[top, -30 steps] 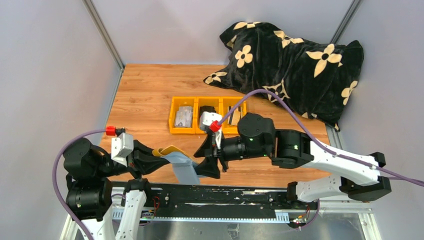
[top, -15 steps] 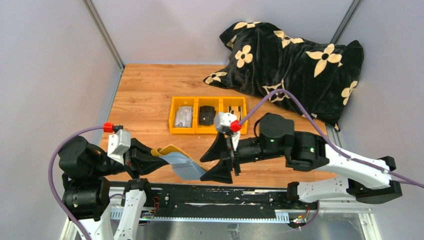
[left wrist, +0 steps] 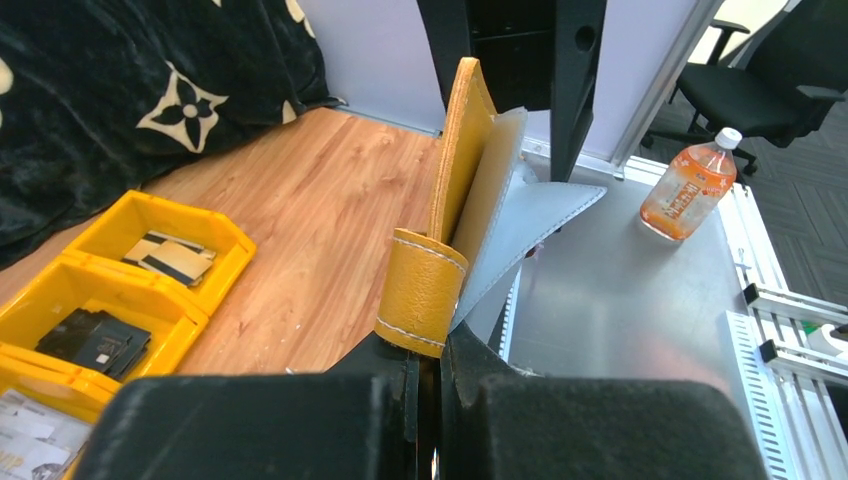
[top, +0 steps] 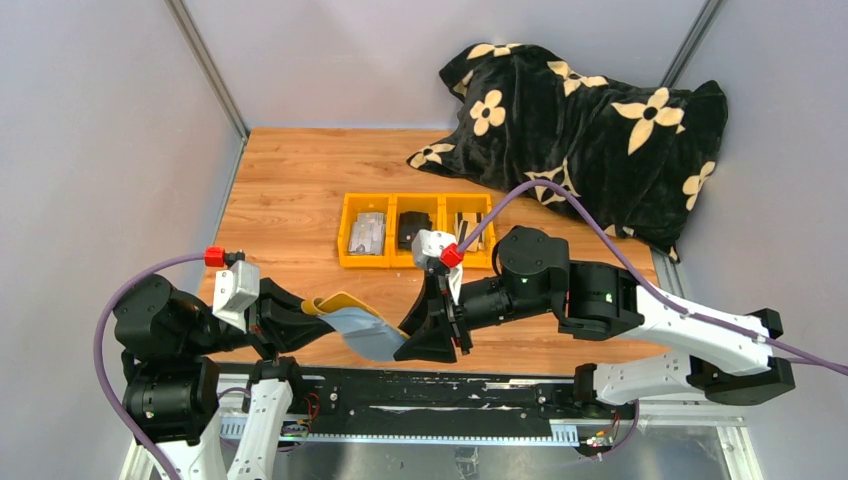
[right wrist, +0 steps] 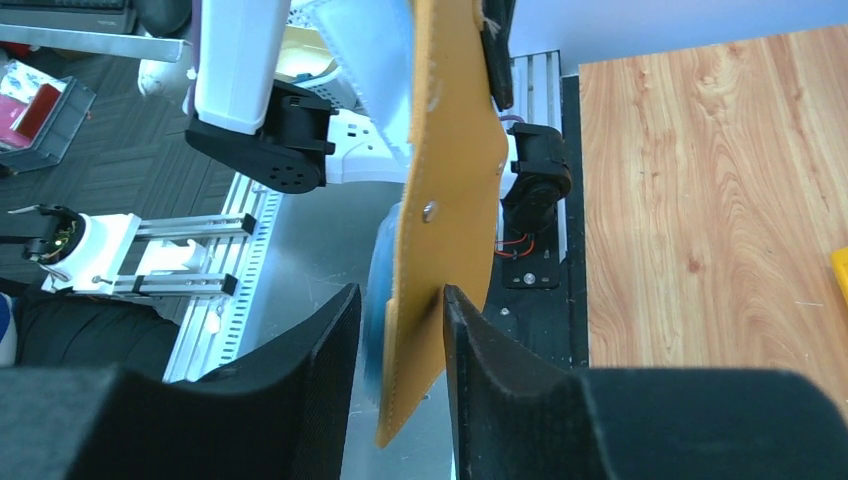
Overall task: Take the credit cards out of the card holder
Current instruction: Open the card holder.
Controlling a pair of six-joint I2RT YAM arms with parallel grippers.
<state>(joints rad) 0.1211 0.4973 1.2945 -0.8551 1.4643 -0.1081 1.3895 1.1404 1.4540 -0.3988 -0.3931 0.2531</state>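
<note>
The mustard-yellow card holder (top: 352, 318) hangs open in the air over the table's near edge, its grey-blue inner faces showing. My left gripper (top: 298, 318) is shut on its folded spine (left wrist: 424, 290). A pale flat sheet (left wrist: 495, 170), perhaps a card, stands between the flaps. My right gripper (top: 428, 335) is open, with a jaw on each side of the holder's free mustard flap (right wrist: 450, 160); one finger (right wrist: 480, 340) touches it. Pale cards with black stripes (top: 470, 222) lie in the yellow tray's right compartment.
The yellow three-compartment tray (top: 345, 245) sits mid-table, with pale grey cards (top: 367, 232) on the left and a stack of black cards (top: 413, 230) in the middle. A black flowered blanket (top: 590, 130) lies at the back right. An orange bottle (left wrist: 685, 185) stands off the table.
My right gripper had drawn back to the right with its jaws wide, and has now moved left again onto the holder's free flap with narrower jaws. The left gripper still holds the holder.
</note>
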